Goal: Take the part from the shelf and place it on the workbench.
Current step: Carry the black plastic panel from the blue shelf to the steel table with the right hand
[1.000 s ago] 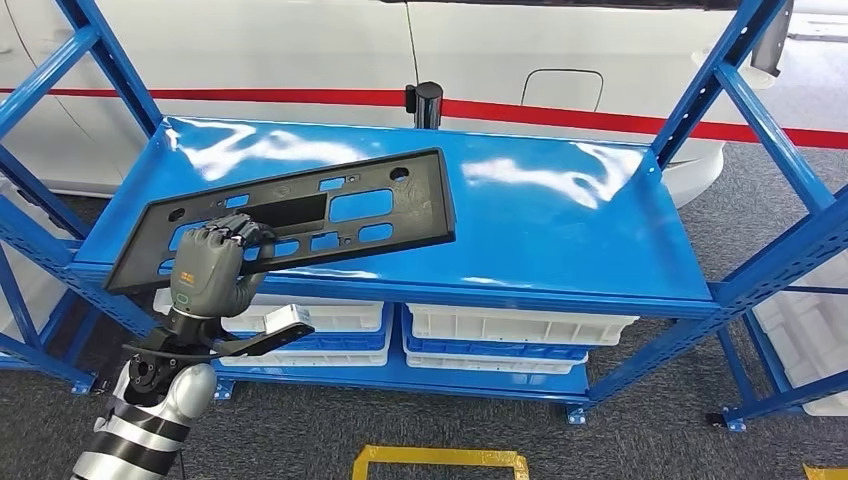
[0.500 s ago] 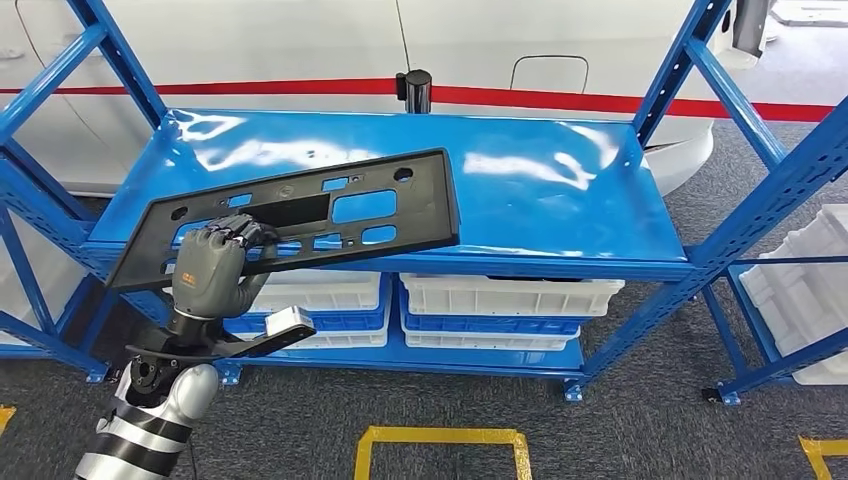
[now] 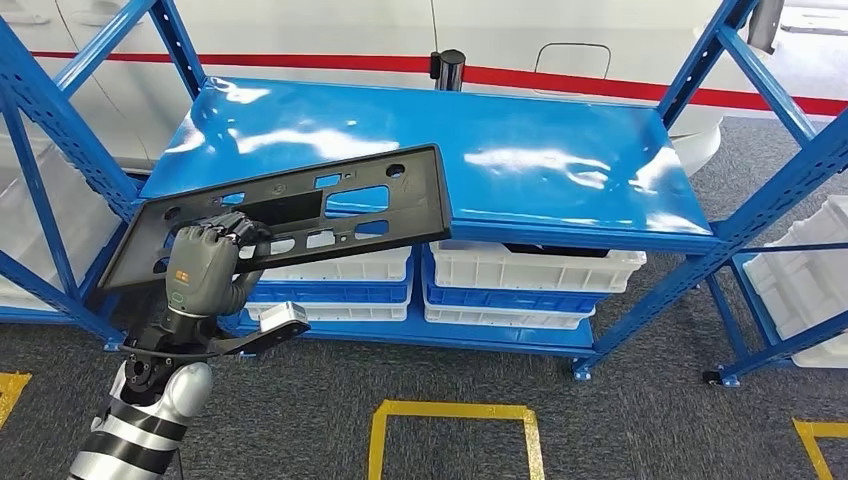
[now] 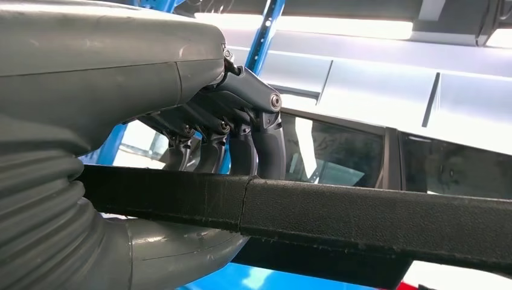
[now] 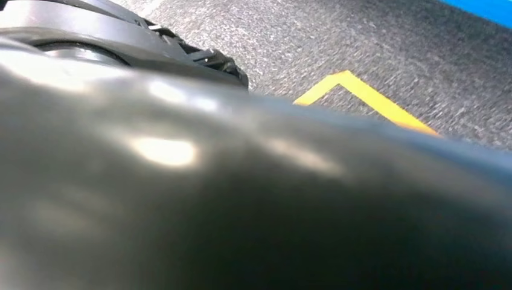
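Black part [image 3: 290, 215], clamped near one end by the left hand [image 3: 203, 270], hangs over the shelf [image 3: 560, 170] front edge; its long free end could clip the shelf and twist loose.

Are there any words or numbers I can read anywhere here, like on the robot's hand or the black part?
No text can be read.
Left hand: a small orange mark on its back, too small to read.
Black part: a raised mark near its middle, too blurred to read.
White bins under the blue shelf: no labels visible.
Yellow floor lines: plain tape, no writing.
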